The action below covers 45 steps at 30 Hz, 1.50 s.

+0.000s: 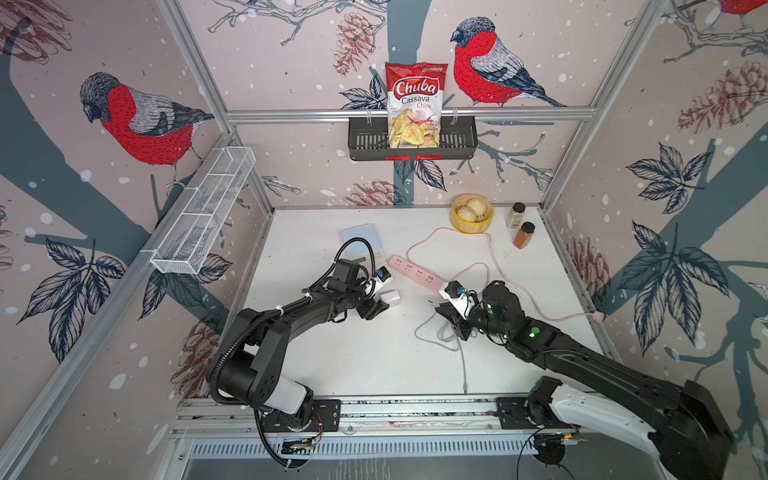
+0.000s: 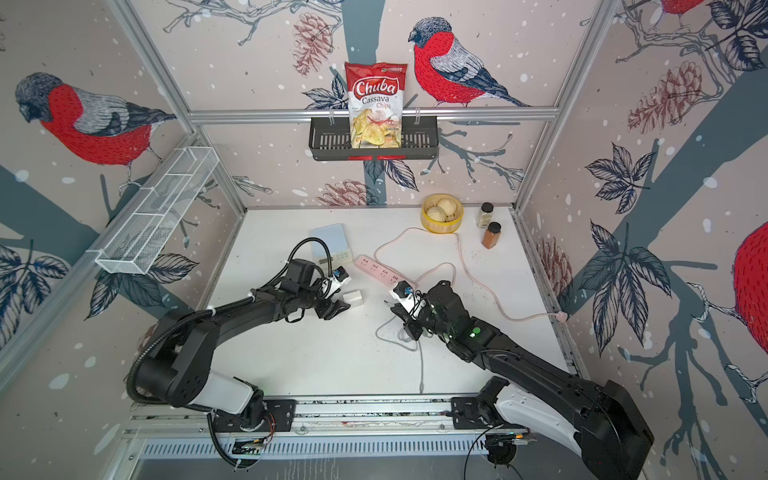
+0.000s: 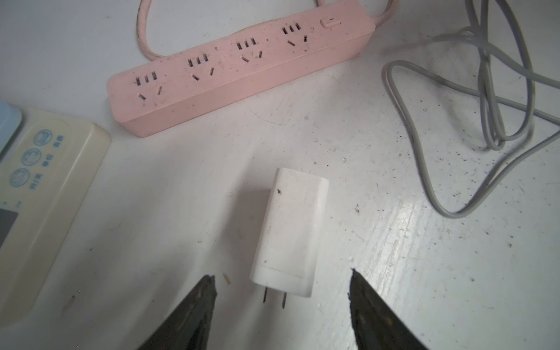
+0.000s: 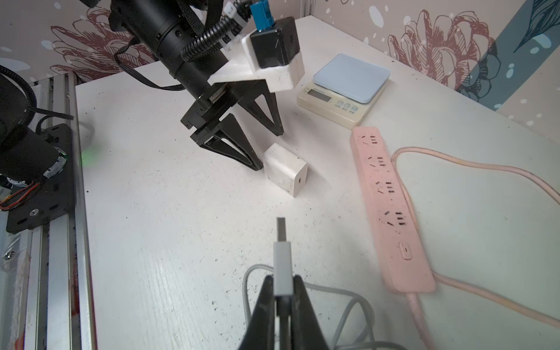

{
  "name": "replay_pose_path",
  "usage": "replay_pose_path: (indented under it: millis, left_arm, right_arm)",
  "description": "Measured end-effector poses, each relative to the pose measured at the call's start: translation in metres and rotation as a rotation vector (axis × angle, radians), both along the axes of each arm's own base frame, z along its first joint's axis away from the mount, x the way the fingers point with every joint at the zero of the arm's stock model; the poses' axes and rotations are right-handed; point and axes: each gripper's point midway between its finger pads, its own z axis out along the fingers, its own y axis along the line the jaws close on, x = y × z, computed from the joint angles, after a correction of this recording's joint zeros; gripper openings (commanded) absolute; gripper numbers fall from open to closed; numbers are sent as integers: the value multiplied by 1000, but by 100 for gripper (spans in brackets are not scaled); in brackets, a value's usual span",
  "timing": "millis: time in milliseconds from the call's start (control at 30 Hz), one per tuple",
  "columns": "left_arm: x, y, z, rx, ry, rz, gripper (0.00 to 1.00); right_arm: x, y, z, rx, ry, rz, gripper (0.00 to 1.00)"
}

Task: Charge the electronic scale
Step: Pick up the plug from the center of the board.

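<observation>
The white surface (image 1: pixel 353 357) carries everything we need. The pink power strip (image 3: pixel 242 69) lies slantwise across its middle with all sockets free. The scale (image 4: pixel 345 88) sits flat beyond the strip's far end, near it but apart, with no lead that we can see in it. The loose grey cable (image 3: pixel 454 215) is heaped on the near side of the strip.

The left gripper (image 3: pixel 281 274) is open. Its jaws stand either side of the pronged end of the white charger (image 3: pixel 288 233), which lies on its side just short of the strip. From the left wrist there is a gap on both flanks. From the right wrist one fingertip looks to be at the charger's edge, though we cannot tell if it touches.

We judge the step in hand to be taking hold of that charger, and the grip matters more than speed. We should:

- reach further along the body, so the pads close on the flat flanks and not on the prongs;
- centre the charger between the jaws, since a one-sided first touch would spin it;
- leave the port end bare and facing the other arm.

The right gripper (image 4: pixel 283 278) is clamped on the USB plug (image 4: pixel 281 242), whose metal tip points towards that port. A firm, square hold will stop the charger twisting when the plug presses in.
</observation>
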Motion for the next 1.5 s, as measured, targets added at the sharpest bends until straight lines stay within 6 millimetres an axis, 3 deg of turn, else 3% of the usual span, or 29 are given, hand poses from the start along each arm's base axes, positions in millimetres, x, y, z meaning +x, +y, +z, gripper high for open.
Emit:
replay_pose_path:
  millis: [267, 533, 733, 833, 900, 1000, 1167, 1367, 1500]
  left_arm:
    - [12, -3, -10, 34, -15, -57, 55]
    - [9, -6, -16, 25, 7, -106, 47]
    - [7, -11, -12, 0, 23, -141, 11]
    - [8, -12, -9, -6, 23, -150, 9]
    - [6, -12, -5, -4, 21, -156, 1]
    - [6, -12, 9, -1, 4, -172, 0]
    - [2, -14, 50, -12, -69, -233, 0]
    - [-35, -14, 80, -44, -98, -385, 0]
    - [-55, -14, 98, -74, -108, -446, 0]
  right_arm:
    - [1, 1, -2, -5, 7, -2, 2]
    - [3, 1, -8, -16, 18, -7, 2]
    - [7, -1, -8, -18, 21, -17, 1]
    - [9, -3, -7, -14, 18, -26, 0]
    - [11, -5, -5, -8, 15, -33, 0]
    - [14, -6, 2, 3, 18, -40, 0]
    - [11, 2, 16, 19, 54, 20, 0]
    - [-20, 25, 10, -76, 84, 197, 0]
    - [-21, 21, 11, -144, 36, 216, 0]
